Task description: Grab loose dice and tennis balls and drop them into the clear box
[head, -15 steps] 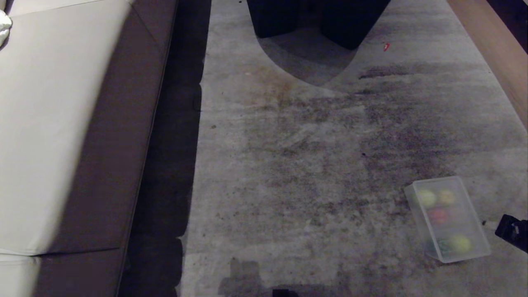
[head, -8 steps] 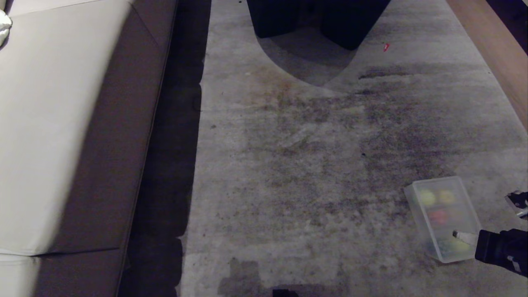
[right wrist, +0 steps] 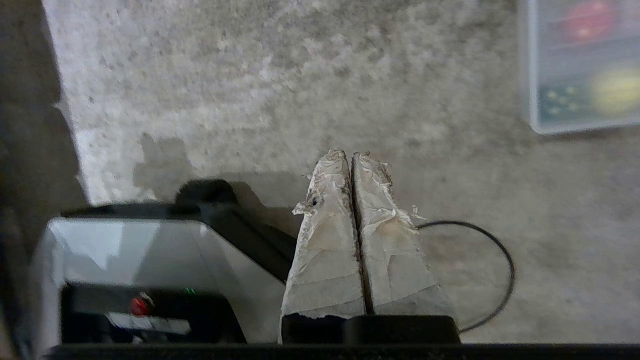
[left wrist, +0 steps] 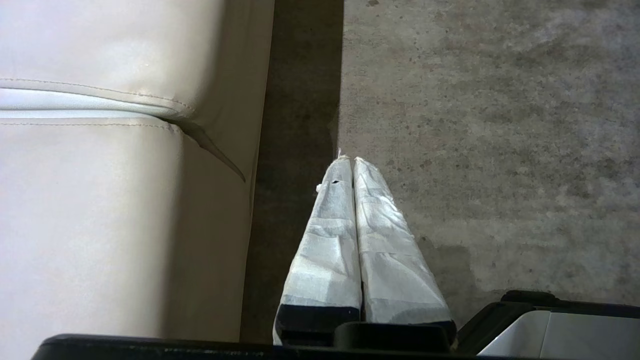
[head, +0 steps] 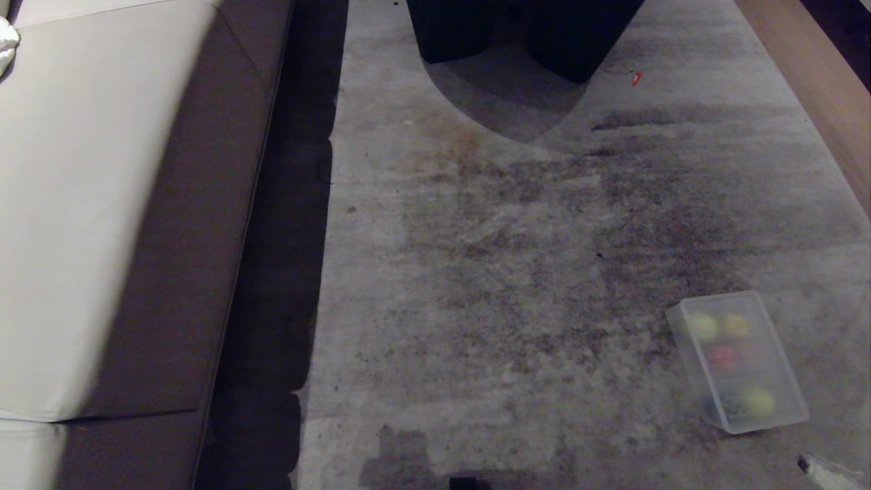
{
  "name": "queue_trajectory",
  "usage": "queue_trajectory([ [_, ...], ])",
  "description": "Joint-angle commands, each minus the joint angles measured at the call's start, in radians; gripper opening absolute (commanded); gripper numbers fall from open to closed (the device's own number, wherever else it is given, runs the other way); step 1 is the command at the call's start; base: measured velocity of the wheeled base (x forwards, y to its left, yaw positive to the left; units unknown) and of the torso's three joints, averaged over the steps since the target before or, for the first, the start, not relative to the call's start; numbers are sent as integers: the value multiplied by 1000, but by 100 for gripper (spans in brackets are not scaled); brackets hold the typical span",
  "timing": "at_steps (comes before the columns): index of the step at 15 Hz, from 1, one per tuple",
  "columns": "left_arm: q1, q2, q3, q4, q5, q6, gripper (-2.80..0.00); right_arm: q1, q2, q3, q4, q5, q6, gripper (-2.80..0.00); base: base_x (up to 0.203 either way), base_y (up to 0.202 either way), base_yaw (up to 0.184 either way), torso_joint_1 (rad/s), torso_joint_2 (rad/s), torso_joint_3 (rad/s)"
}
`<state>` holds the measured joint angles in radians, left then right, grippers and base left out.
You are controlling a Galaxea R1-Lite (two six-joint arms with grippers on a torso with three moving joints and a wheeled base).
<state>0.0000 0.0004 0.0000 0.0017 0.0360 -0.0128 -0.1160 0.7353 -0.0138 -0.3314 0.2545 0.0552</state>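
A cream sofa (head: 88, 204) with a brown front panel runs along the left edge of the stained grey floor (head: 517, 272). A small red scrap (head: 636, 78) lies near the floor's far right.

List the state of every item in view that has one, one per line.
Clear rectangular plastic box: on the floor, lid on, balls and dice showing through it.
Red ball: inside the box.
Yellow-green tennis ball: inside the box.
Right hand: shut, empty, off the box.
Left hand: shut, empty, beside the cream sofa.
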Motion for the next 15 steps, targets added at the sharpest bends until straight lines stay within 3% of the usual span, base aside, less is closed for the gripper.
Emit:
queue_trajectory([
  [1,0,1,2,0,1,-1,-280,32,-264,13,125,-33,-3,-280,0,0,0,0,0,0],
  [5,0,1,2,0,1,-1,-280,45,-448,-11,283,-135,-5,-280,0,0,0,0,0,0],
  [6,0,1,2,0,1,-1,-280,44,-451,-5,296,-224,-6,-280,0,0,0,0,0,0],
  [7,0,1,2,0,1,-1,-280,44,-450,20,304,-259,-11,-280,0,0,0,0,0,0],
  [11,0,1,2,0,1,-1,-280,61,-461,25,309,-252,-51,-280,0,0,0,0,0,0],
  [15,0,1,2,0,1,-1,-280,110,-624,25,307,-253,-50,-280,0,0,0,0,0,0],
])
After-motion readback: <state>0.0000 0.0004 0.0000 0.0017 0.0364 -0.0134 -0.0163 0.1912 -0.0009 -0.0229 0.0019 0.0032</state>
